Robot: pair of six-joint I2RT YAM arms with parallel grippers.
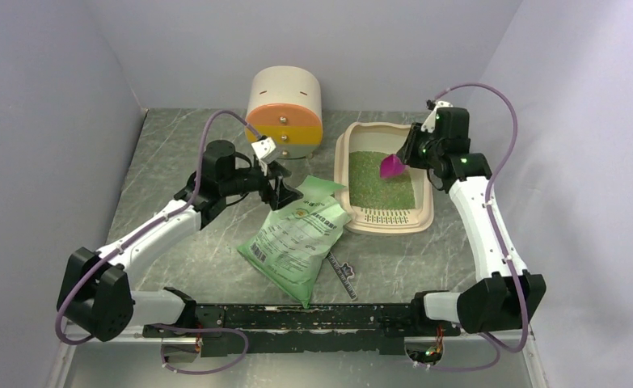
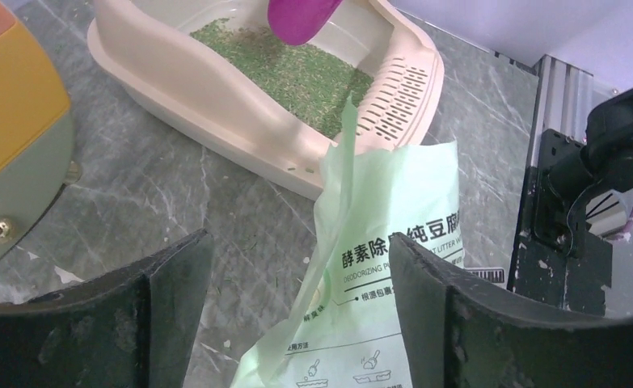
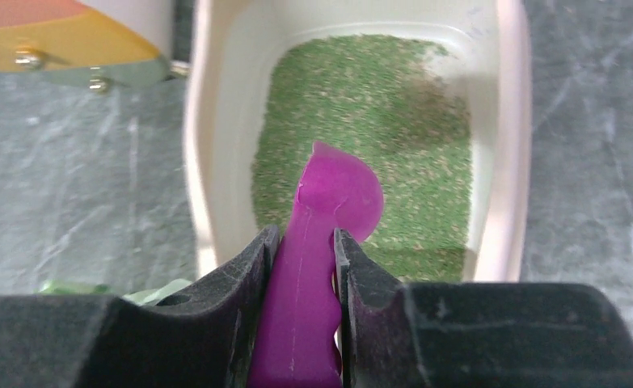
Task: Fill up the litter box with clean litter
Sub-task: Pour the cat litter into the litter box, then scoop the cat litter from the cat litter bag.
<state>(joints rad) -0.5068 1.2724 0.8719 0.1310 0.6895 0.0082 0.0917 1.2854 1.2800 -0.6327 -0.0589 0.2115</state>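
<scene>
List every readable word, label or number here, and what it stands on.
"酵素除" and "纯豆腐": large print on the green printed plastic bag, split by a fold.
"DEODORIZING P" and "T LITTER W": beneath, same bag, cut off.
Its smaller print: too small to read.

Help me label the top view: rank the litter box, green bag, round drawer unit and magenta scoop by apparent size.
1. The litter box and the green bag: about alike, too close to rank.
2. The round drawer unit.
3. The magenta scoop, smallest.
</scene>
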